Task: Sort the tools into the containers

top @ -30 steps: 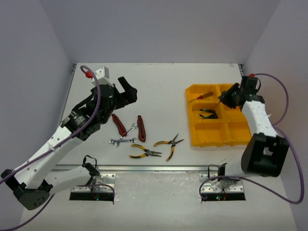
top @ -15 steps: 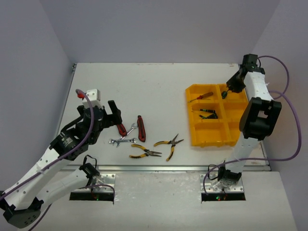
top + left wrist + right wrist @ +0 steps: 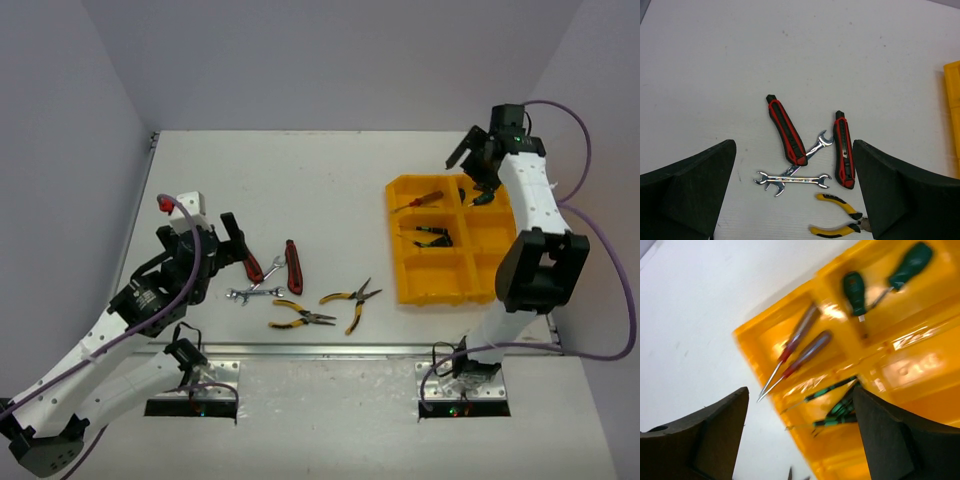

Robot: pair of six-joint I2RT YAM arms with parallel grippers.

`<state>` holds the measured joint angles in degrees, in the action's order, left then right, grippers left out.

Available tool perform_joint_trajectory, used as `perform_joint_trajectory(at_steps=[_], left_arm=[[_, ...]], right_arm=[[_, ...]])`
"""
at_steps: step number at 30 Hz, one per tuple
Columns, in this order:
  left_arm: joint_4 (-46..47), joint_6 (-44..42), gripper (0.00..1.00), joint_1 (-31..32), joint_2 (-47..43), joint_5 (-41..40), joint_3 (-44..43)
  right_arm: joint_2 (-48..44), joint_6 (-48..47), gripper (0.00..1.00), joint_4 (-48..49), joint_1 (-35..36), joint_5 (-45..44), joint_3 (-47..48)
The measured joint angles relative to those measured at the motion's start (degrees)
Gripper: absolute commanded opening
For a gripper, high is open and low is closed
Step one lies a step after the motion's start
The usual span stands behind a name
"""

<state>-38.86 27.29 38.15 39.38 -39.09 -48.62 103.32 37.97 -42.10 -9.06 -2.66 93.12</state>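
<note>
Two red-handled cutters [image 3: 786, 131] [image 3: 844, 156], two crossed silver wrenches [image 3: 792, 179] and yellow-handled pliers [image 3: 837, 215] lie on the white table. A second pair of yellow pliers [image 3: 352, 300] lies to their right. My left gripper [image 3: 795, 170] hangs open above this cluster, holding nothing. The yellow tray [image 3: 440, 280] holds red screwdrivers [image 3: 800, 347], stubby green screwdrivers [image 3: 855, 290] and thin green-striped ones [image 3: 835, 405], each kind in its own compartment. Above the tray's far edge, my right gripper [image 3: 800, 405] stands open with nothing between its fingers.
Grey walls close the table at the back and on both sides. The tray's near compartments [image 3: 497, 272] hold nothing. The tray's left edge [image 3: 954, 110] shows at the right of the left wrist view.
My right gripper opened, leaving a green screwdriver in the tray's far right compartment, and lifted toward the far edge. The left arm drew back toward the near left over the cutters.
</note>
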Motion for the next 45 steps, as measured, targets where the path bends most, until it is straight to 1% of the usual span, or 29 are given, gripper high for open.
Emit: perform_joint_trajectory(at_steps=[2, 4, 8, 11, 13, 16, 19, 23, 27, 29, 33, 35, 36, 37, 38, 42, 43, 44, 45], left_arm=[[-0.6, 0.2, 1.0, 0.0, 0.3, -0.9, -0.3], [-1.5, 0.5, 1.0, 0.0, 0.8, -1.8, -0.9], [-4.4, 1.1, 1.0, 0.0, 1.0, -2.9, -3.3], [-5.1, 1.9, 1.0, 0.0, -0.5, -5.3, -4.0], [-5.7, 2.9, 1.0, 0.0, -2.3, -7.1, -3.2], [-6.5, 4.0, 1.0, 0.0, -5.7, -8.3, -1.7], [-6.4, 4.6, 1.0, 0.0, -10.1, -9.4, -1.0], [-5.6, 4.4, 1.0, 0.0, -12.9, -9.5, -0.7], [-5.0, 4.0, 1.0, 0.0, -11.1, -9.2, -0.3], [-4.8, 3.7, 1.0, 0.0, -10.1, -8.6, 0.1], [-4.6, 3.0, 1.0, 0.0, -9.3, -7.6, 0.6], [-4.4, 2.8, 1.0, 0.0, -9.5, -7.4, 0.7], [-4.3, 2.7, 1.0, 0.0, -9.5, -7.3, 0.7], [-4.2, 2.7, 1.0, 0.0, -9.7, -7.2, 0.7], [-4.1, 2.6, 1.0, 0.0, -9.9, -7.1, 0.7], [-3.8, 2.5, 1.0, 0.0, -10.5, -6.9, 0.7], [-3.7, 2.5, 1.0, 0.0, -10.5, -6.8, 0.7], [-3.7, 2.4, 1.0, 0.0, -10.5, -6.8, 0.7], [-3.7, 2.4, 1.0, 0.0, -10.5, -6.7, 0.7]], right_arm=[[-5.9, -1.1, 0.93, 0.6, 5.6, 0.2, -2.3], [-11.9, -2.6, 0.99, 1.8, 14.0, 0.5, -4.2], [-20.8, -4.4, 0.99, 5.7, 32.5, 0.1, -10.0], [-22.4, -4.0, 0.99, 6.4, 43.2, -2.2, -15.3], [-20.5, -3.2, 0.99, 6.5, 48.7, -4.8, -17.7], [-14.2, -2.0, 0.99, 6.5, 55.4, -8.3, -18.3], [-5.2, -0.1, 0.97, 4.4, 60.0, -12.3, -14.5], [6.1, 1.5, 0.91, 4.3, 63.2, -14.4, -7.7], [14.4, 2.6, 0.82, 2.5, 63.7, -14.5, -0.7], [17.8, 2.8, 0.8, 2.4, 63.6, -14.2, 2.1], [22.5, 3.1, 0.67, 1.9, 63.5, -13.6, 4.7], [24.1, 3.2, 0.63, 1.6, 63.5, -13.4, 4.9], [24.9, 3.2, 0.58, 1.4, 63.5, -13.3, 5.0], [25.7, 3.4, 0.49, 1.3, 63.5, -13.2, 5.1], [26.3, 3.5, 0.45, 1.4, 63.5, -13.0, 5.3], [26.9, 3.8, 0.21, 2.1, 63.1, -11.8, 5.8], [26.9, 3.8, 0.07, 2.1, 62.9, -11.5, 5.8], [26.9, 3.8, 0.0, 2.2, 62.8, -11.1, 5.8], [26.9, 3.8, 0.0, 2.2, 62.7, -10.8, 5.8]])
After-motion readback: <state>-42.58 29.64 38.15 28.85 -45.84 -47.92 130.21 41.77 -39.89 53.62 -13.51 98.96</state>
